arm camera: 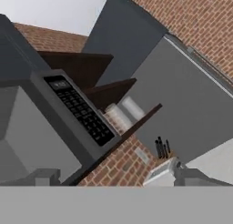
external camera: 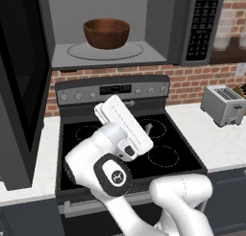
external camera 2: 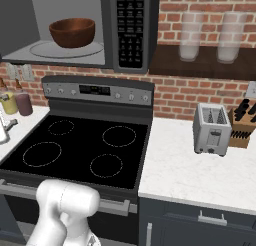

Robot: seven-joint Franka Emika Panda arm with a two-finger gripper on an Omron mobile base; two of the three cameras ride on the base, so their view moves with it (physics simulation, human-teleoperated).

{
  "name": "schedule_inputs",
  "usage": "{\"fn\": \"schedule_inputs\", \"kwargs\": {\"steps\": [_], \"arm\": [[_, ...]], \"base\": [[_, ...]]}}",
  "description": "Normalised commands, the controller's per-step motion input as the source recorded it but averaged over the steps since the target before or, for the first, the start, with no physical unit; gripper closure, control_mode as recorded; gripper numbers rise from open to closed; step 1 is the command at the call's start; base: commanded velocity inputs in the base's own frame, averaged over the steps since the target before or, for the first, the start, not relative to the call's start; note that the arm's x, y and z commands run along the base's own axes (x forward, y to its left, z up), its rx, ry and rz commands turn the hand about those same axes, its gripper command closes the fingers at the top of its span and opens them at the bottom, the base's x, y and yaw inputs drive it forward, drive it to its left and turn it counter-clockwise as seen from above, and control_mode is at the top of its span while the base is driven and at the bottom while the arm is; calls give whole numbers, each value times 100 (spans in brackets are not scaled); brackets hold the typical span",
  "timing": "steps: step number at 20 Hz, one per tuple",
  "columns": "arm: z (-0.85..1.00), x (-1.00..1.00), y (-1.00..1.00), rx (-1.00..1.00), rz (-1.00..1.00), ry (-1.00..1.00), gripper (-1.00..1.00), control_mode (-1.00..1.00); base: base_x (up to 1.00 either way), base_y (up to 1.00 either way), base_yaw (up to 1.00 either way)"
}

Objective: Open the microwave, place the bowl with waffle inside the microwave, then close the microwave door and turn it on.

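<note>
The microwave (external camera: 204,24) (external camera 2: 130,30) (arm camera: 82,109) hangs above the stove with its cavity exposed. The microwave door (external camera: 19,86) is swung wide open to the left. Inside, the reddish-brown bowl (external camera: 106,32) (external camera 2: 72,32) sits upright on the glass turntable (external camera: 134,52). The waffle is hidden behind the bowl's wall. My gripper (external camera: 139,116) (arm camera: 120,180) is out in front of the stove's back edge, well below and in front of the cavity. It points up and to the right. Its fingers are spread wide, open, with nothing between them.
Below is the black stove (external camera: 166,156) (external camera 2: 75,145). A toaster (external camera: 223,105) (external camera 2: 212,127) and a knife block (external camera 2: 242,120) stand on the right counter. Bottles (external camera 2: 15,100) stand at the left, glass jars (external camera 2: 190,35) on the shelf. The open door juts out over the left counter.
</note>
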Motion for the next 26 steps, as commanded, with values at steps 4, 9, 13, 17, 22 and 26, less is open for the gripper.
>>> {"fn": "schedule_inputs", "kwargs": {"steps": [4, 9, 13, 17, 22, 26], "arm": [[-7, -3, 95, -28, -17, -13, -100, -100], [-4, -8, 88, -23, -16, -13, -100, -100], [-3, -1, 89, -20, -13, -10, -100, -100], [-1, 0, 97, -23, -13, -6, 100, -100], [-8, 0, 96, -23, -12, -2, 100, -100], [-30, 4, 93, -17, -1, 14, 100, -100]], "base": [[0, 0, 0], [0, 0, 0], [0, 0, 0], [0, 0, 0], [0, 0, 0], [0, 0, 0]]}}
